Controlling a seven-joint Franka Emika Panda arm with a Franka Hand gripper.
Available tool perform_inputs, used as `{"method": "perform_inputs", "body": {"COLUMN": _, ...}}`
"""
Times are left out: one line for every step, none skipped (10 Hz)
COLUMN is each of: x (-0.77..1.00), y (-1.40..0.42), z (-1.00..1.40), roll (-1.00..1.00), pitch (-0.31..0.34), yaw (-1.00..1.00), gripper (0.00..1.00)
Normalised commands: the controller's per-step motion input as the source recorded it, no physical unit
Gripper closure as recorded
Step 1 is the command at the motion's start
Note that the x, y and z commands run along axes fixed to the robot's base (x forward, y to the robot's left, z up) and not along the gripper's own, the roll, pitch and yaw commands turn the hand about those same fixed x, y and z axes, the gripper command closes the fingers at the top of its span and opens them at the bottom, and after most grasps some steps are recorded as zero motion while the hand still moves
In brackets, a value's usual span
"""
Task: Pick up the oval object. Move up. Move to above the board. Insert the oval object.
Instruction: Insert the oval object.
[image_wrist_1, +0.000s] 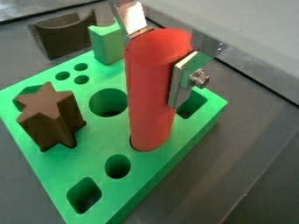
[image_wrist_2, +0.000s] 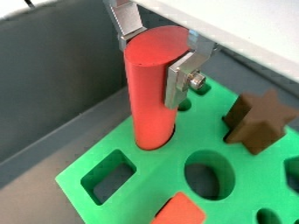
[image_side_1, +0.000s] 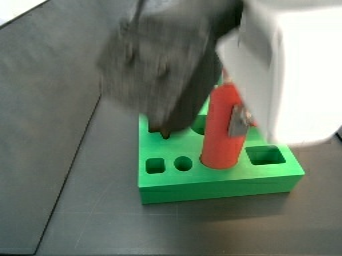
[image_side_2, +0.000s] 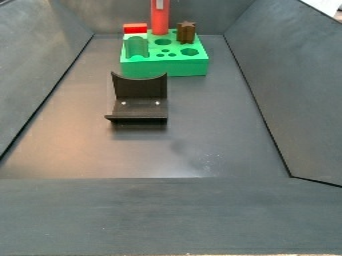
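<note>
gripping the oval object (image_wrist_1: 152, 87), the end effector (image_wrist_1: 160, 52) holds it upright in the board (image_wrist_1: 176, 179).

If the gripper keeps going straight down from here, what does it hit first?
Likely the board. The gripper points down, fingers either side of the peg, whose lower end already sits in a board hole. The fingertips are well above the green top; nothing else shows beneath them.
</note>
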Motion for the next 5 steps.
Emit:
{"method": "perform_inputs", "body": {"x": 0.83, "y": -0.09, "z": -0.33, "roll": 0.50, "pitch": 0.003, "yaw": -0.05, "gripper": 1.00}}
{"method": "perform_inputs", "body": {"x": 0.87, "y": -0.23, "z": -0.51, "roll": 0.41, "pitch": 0.000, "yaw": -0.02, "gripper": 1.00}}
{"method": "perform_inputs", "body": {"x": 0.52, "y": -0.21, "z": -0.43, "roll": 0.39, "pitch": 0.116, "yaw": 0.00, "gripper": 1.00}}
{"method": "perform_inputs", "body": {"x": 0.00, "y": 0.00, "z": 0.00, "roll": 0.01, "pitch": 0.006, "yaw": 0.00, "gripper": 1.00}}
{"method": "perform_inputs", "body": {"x": 0.00, "y": 0.00, "z": 0.00, "roll": 0.00, "pitch": 0.000, "yaw": 0.00, "gripper": 1.00}}
